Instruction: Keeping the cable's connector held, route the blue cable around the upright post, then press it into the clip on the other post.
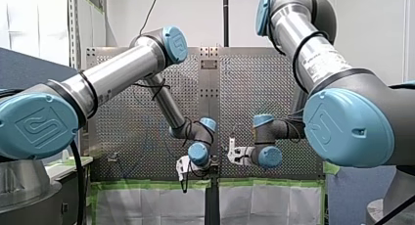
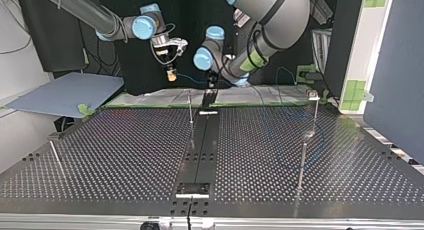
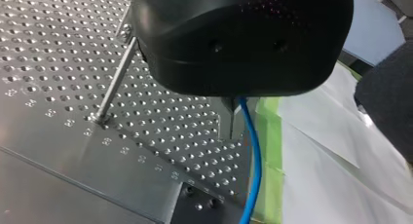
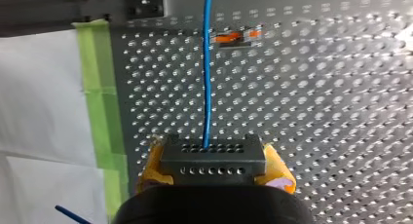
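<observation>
- Right end effector (image 4: 214,171): yellow pads clenched on the connector (image 4: 213,153), a grey block with rows of holes, which we hold raised over the counter's (image 2: 125,155) far edge in the top view
- Cable (image 4: 207,63): blue. It leaves the connector straight ahead of the right end effector, its long axis in line with that reach. In the top view the span runs crosswise to the left end effector (image 3: 234,121), then lies as a faint slack loop on the counter at that view's right
- Left end effector: black. The cable drops from under it past green tape (image 3: 268,136). Released or clenched, we cannot tell
- Near post (image 2: 190,110): thin and upright, close to the counter's midline. In the top view it stands on the camera's side of the crosswise span, apart from it, and our left arm is the nearer. We judge this the post to go around, so the span must swing toward it
- Far post (image 2: 315,115): at the top view's right, well apart, with a small head we take for the clip (image 2: 313,95)
- Progress, as we judge it: the cable touches neither post and routing is not yet begun
</observation>
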You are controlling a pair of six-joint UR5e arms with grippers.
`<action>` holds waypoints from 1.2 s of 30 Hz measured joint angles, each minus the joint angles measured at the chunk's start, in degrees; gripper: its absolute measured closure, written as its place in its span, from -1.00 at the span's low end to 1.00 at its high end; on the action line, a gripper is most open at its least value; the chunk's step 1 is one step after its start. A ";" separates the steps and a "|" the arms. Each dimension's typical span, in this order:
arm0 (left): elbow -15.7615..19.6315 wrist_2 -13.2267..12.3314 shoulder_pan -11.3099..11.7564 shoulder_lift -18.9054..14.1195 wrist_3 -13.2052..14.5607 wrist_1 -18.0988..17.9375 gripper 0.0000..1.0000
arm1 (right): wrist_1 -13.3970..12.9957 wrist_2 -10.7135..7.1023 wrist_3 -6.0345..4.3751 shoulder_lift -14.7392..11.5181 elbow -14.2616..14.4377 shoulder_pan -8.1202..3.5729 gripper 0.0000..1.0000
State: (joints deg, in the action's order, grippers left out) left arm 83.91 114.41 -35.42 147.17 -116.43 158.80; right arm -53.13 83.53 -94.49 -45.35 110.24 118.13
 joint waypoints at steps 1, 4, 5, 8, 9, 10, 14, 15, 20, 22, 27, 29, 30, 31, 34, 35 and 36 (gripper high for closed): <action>0.00 0.40 -0.25 0.00 0.02 0.37 1.00 | 0.56 -0.01 0.03 -0.60 -0.01 0.05 1.00; 0.00 1.81 -1.15 -0.01 0.00 1.23 1.00 | 1.62 -0.02 0.06 -2.00 -0.01 0.10 1.00; 0.00 2.21 -1.41 -0.01 0.00 1.35 1.00 | 1.79 -0.03 0.07 -2.39 -0.01 0.11 1.00; 0.00 3.51 -2.26 -0.01 -0.05 1.50 1.00 | 2.13 -0.03 0.12 -3.16 0.00 0.15 1.00; 0.00 4.03 -2.60 -0.01 -0.11 1.50 1.00 | 2.20 -0.03 0.13 -3.25 0.00 0.15 1.00; 0.00 4.42 -2.84 -0.01 -0.17 1.51 1.00 | 2.28 -0.03 0.15 -3.35 0.01 0.15 1.00; 0.00 6.25 -3.63 -0.04 -0.66 1.36 1.00 | 2.47 -0.03 0.15 -3.38 0.20 0.19 1.00; 0.00 6.63 -3.76 -0.10 -1.01 1.14 1.00 | 2.49 -0.03 0.15 -3.33 0.25 0.18 1.00; 0.00 7.29 -3.93 -0.89 -2.32 -0.77 1.00 | 2.57 -0.03 0.18 -2.65 0.61 0.13 1.00; 0.00 7.55 -3.88 -1.31 -2.59 -1.66 1.00 | 2.52 0.05 0.22 -2.16 0.86 0.00 1.00; 0.00 7.14 -3.45 -1.64 -2.82 -3.45 1.00 | 2.16 0.37 0.41 -0.28 1.14 -0.42 1.00; 0.00 6.88 -3.34 -1.66 -2.86 -4.03 1.00 | 1.84 0.45 0.42 0.37 1.15 -0.73 1.00; 0.00 6.62 -3.25 -1.64 -2.88 -4.44 1.00 | 1.73 0.46 0.42 0.55 1.15 -0.90 1.00; 0.00 6.36 -3.17 -1.63 -2.88 -4.72 1.00 | 1.60 0.49 0.43 0.71 1.15 -1.16 1.00; 0.00 5.22 -2.83 -1.63 -2.72 -5.55 1.00 | 1.35 0.65 0.43 0.93 1.15 -2.02 1.00; 0.00 4.87 -2.76 -1.63 -2.62 -5.82 1.00 | 1.30 0.70 0.43 0.97 1.13 -2.30 1.00; 0.00 4.50 -2.66 -1.62 -2.50 -6.20 1.00 | 1.26 0.75 0.45 1.01 1.14 -2.59 1.00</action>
State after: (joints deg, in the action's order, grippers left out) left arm 83.91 118.91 -38.08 145.55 -118.93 152.60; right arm -51.87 84.28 -94.03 -44.34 111.38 115.54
